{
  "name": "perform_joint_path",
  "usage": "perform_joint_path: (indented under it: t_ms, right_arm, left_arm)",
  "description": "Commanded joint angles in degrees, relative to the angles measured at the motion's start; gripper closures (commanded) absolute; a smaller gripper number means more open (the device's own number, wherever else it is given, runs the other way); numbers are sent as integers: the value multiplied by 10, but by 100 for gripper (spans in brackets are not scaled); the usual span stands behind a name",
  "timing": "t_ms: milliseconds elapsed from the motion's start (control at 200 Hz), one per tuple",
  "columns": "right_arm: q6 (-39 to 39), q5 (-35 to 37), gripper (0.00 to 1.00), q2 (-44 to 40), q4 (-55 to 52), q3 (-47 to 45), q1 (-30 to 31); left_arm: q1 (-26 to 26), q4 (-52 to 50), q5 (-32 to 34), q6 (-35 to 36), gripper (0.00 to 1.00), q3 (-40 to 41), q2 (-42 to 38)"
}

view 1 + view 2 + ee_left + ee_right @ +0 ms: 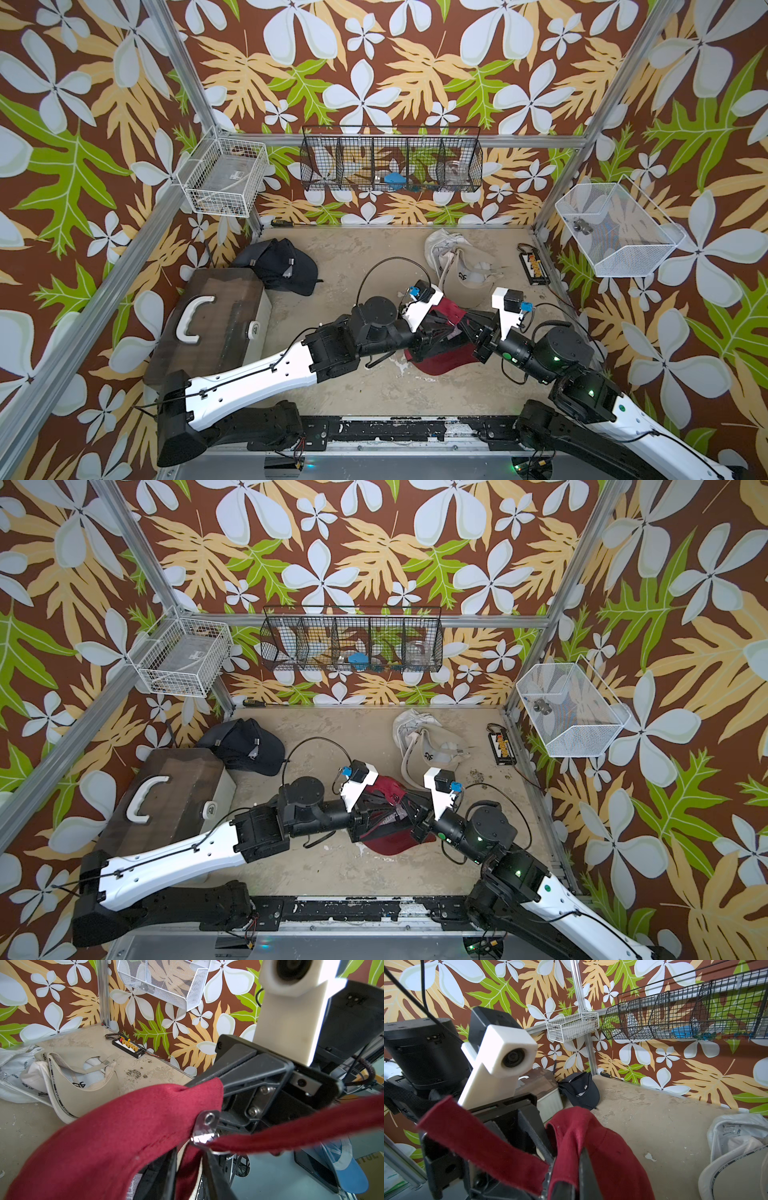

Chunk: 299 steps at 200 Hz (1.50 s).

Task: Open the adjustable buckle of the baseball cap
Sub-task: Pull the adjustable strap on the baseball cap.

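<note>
Flowery walls stand round a sandy bench (353,386). Closest, the left arm (257,374) and the right arm (519,353) reach in and meet in the middle. Between them is the red cap (436,365), its brim pointing to the near edge. The right jaws are closed tight on the cap's cloth. The left jaws sit at the cap's back edge, right by the shiny buckle (204,1128), but I cannot tell if they are pinching or not. A red strap (291,1132) runs out from the buckle. Just past the red cap lies a tan cap (465,278), upside down. A black cap (286,266) lies further left, beside a box (208,324). A black basket (390,166) hangs on the far wall.
</note>
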<state>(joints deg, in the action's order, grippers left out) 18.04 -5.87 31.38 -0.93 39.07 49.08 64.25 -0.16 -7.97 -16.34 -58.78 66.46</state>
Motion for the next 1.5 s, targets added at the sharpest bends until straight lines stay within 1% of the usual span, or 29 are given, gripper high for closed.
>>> perform_joint_path:
  t_ms: [0, 235, 580, 791, 861, 926, 996, 1056, 1321, 1491]
  right_arm:
    - [2, -1, 100, -3, 19, 0, 0]
    - [-1, 7, 100, -5, 12, 3, 0]
    - [-17, 60, 100, -14, -14, 7, 0]
    - [-25, 79, 100, -12, -26, 9, 0]
    - [-37, 87, 100, -13, -32, 4, 0]
    - [-55, 80, 100, -17, -33, -2, 0]
    - [-72, 69, 93, -25, -34, -13, 0]
    - [-83, 59, 88, -33, -37, -21, 0]
    - [-110, 16, 77, -37, -56, -30, 0]
    - [-118, -7, 72, -40, -61, -32, 0]
  left_arm:
    - [2, 16, -2, 2, 86, -6, 3]
    - [3, 16, -6, 4, 100, -6, 2]
    - [4, 10, -42, 6, 100, -1, -7]
    - [5, 10, -63, 5, 100, 7, -14]
    - [5, 8, -69, 5, 100, 6, -17]
    - [5, 5, -71, 5, 100, 3, -19]
    - [5, -2, -72, 3, 100, -3, -20]
    - [6, -7, -76, 1, 100, -9, -20]
    - [6, -30, -77, -1, 100, -29, -10]
    - [6, -39, -76, 2, 100, -37, -4]
